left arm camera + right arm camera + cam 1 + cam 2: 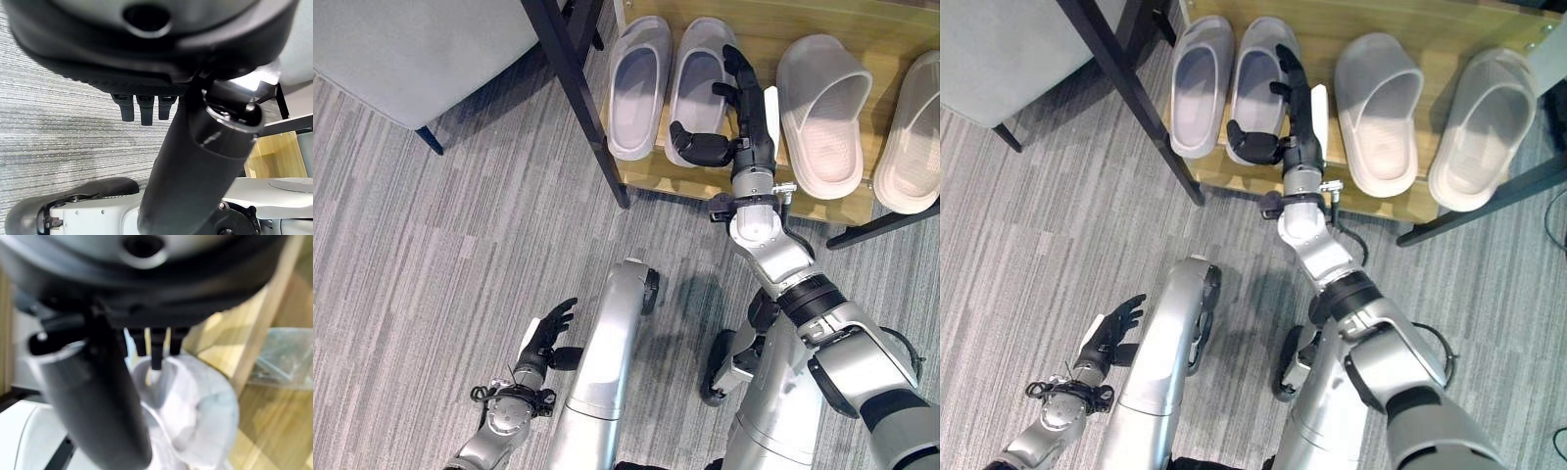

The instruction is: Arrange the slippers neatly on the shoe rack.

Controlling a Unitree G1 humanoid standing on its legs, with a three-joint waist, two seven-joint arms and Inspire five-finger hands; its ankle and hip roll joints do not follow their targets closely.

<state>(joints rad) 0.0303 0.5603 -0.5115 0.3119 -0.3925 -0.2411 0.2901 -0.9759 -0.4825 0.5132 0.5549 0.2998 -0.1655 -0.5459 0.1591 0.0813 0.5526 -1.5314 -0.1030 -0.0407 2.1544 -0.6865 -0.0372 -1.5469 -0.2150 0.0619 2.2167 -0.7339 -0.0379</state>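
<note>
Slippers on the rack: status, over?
Right hand open, fingers straight along second slipper. Left hand open, idle over floor. Four slippers on shoe rack. Nothing blocking.

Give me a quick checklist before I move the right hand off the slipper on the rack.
1. All four slippers on the shoe rack: ok.
2. Left pair side by side, toes pointing the same way: ok.
3. Right pair evenly spaced: ok, though the outer slipper sits slightly angled.
4. Right hand fingers straight alongside the second slipper, thumb across its heel: ok.
5. Whether the thumb actually presses the slipper: cannot tell.
6. Left hand open, low above the carpet, holding nothing: ok.
</note>
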